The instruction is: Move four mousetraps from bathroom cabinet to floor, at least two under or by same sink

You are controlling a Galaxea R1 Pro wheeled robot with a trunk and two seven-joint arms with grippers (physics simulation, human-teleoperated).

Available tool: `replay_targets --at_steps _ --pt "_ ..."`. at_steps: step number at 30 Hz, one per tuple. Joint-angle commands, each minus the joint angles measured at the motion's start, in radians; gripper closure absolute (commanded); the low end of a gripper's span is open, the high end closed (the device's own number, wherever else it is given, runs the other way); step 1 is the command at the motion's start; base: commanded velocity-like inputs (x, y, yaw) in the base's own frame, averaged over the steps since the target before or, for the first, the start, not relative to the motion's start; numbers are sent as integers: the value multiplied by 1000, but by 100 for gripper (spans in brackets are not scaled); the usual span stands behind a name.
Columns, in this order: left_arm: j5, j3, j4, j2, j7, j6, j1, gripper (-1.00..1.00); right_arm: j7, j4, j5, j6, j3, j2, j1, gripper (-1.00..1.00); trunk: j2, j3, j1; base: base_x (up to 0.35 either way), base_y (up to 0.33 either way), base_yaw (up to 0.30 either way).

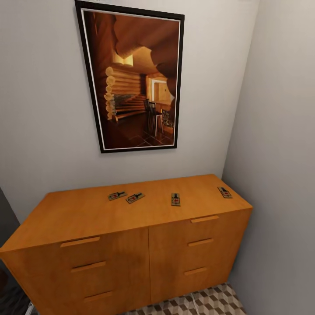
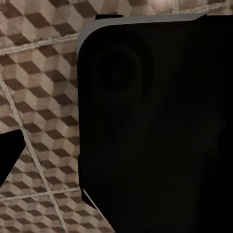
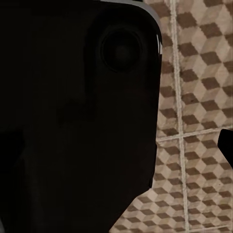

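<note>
Cabinet: the orange-brown cabinet [image 1: 131, 245] is sitting dead ahead in the head view, tucked against the far wall and into the right-hand corner, under a framed picture [image 1: 133, 81] of a log interior.

Mousetraps: all four are lying flat on the cabinet top, strung out in a loose row from left to right. The leftmost mousetrap [image 1: 117, 195] and the second mousetrap [image 1: 135, 197] are sitting just beside each other, both angled; the third mousetrap [image 1: 175, 199] is lying apart from them with its long axis running near to far; the fourth mousetrap [image 1: 225, 192] is out near the right end, close to the side wall.

Floor: the bathroom floor [image 1: 210, 302] is showing at the cabinet's foot, and both wrist views are looking down on it [image 2: 39, 87] [image 3: 194, 97] past a dark part of the robot's own body.

Grippers: I cannot tell whether either pair of fingers is apart or together; neither is holding anything I can make out.

Key relation: the traps are lying up and ahead of both arms, which are pointing at the tiles. By my reckoning the right arm is going to be nearer the third and fourth traps, the left arm nearer the angled pair.
</note>
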Motion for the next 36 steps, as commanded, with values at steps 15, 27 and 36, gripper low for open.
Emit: replay_targets --at_steps 15,27,36 --pt "1 2 0 0 1 -1 0 -100 0 0 0 -3 1 0 0 -100 56 24 -31 0 0 0" --pt "1 1 0 0 1 -3 0 -100 0 0 0 -3 1 1 0 -100 56 24 -31 0 0 0" --pt "1 1 0 0 1 -3 0 -100 0 0 0 -3 1 1 0 -100 56 24 -31 0 0 0"
